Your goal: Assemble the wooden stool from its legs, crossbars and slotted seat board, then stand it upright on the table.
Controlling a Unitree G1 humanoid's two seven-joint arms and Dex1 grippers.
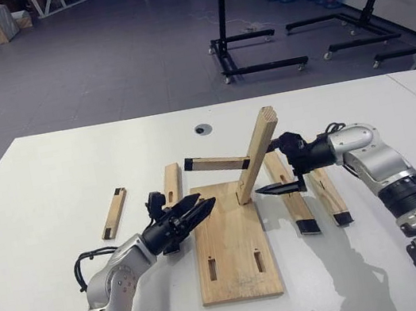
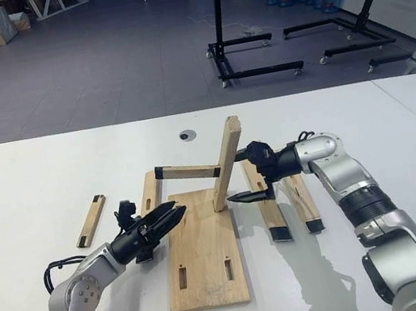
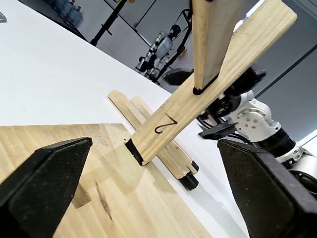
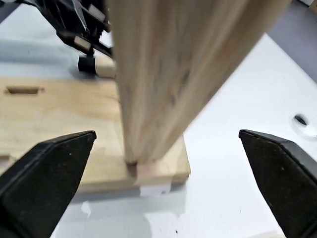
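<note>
- Slotted seat board [image 1: 236, 247]: lies flat in the middle of the desk [image 1: 53, 191], long axis running 12 to 6 o'clock. Two open slots show at its 6 o'clock end.
- Leg [image 1: 258, 151]: its foot is planted near the board's 1 o'clock corner and the shaft is tilted, with the top leaning toward 1 o'clock. The foot sits in a slot.
- Crossbar [image 1: 213, 163]: joined to the leg partway up, jutting toward 9 o'clock and held clear above the board.
- Right tool [image 1: 268, 167]: fingers spread wide, one on either side of the leg's lower shaft. No contact is visible.
- Left tool [image 1: 204, 201]: fingers apart and holding nothing, at the board's 9 o'clock edge. The leg's foot lies near, at its 3 o'clock.
- Spare parts: a loose leg [image 1: 295, 200] and a second loose leg [image 1: 331, 197] lie flat side by side at the board's 3 o'clock. A wooden bar [image 1: 172, 183] lies just beside its 11 o'clock corner, and a short bar [image 1: 113, 213] lies well apart at 9 o'clock.
- Governing relation: the leg already stands between the right tool's fingers, so the right arm is the nearer. The likely next move is to draw clear of the shaft and leave it tilted. The left tool looks placed to steady the board or the crossbar.
</note>
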